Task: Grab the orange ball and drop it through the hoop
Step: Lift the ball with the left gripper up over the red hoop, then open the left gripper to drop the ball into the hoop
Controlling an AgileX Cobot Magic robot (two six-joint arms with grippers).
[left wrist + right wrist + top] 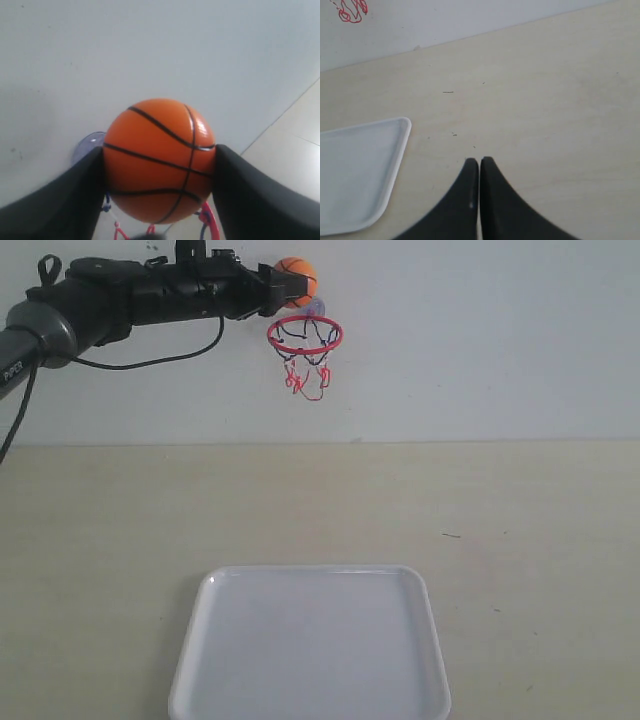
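The orange ball (pixel 297 278) is held high against the wall, just above the hoop (pixel 304 335) with its red ring and dangling net. My left gripper (pixel 285 285) is shut on the orange ball (pixel 160 160), its black fingers (pixel 65 200) pressing both sides. Below the ball I see bits of the hoop's red ring (pixel 210 222) and the bluish suction cup (pixel 87 145) on the wall. My right gripper (pixel 479 162) is shut with nothing in it, low over the table; it does not show in the exterior view. A scrap of the red net (pixel 351 11) shows far off.
A white square tray (pixel 310 640) lies on the beige table at the front centre, under the hoop's side of the wall. Its corner (pixel 395 130) shows beside my right gripper. The white wall stands right behind the hoop.
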